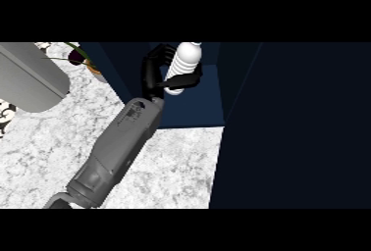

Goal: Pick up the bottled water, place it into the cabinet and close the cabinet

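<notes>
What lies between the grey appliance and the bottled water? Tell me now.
In the head view: a potted plant, the cabinet's side wall, then the left hand curled round the bottled water.

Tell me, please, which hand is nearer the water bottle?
Left. The left hand is curled round the water bottle at the open cabinet; the right hand is not in view.

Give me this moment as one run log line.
left hand: shut on bottle | bottle: tilted, in cabinet opening | cabinet: open | right hand: not in view
</notes>
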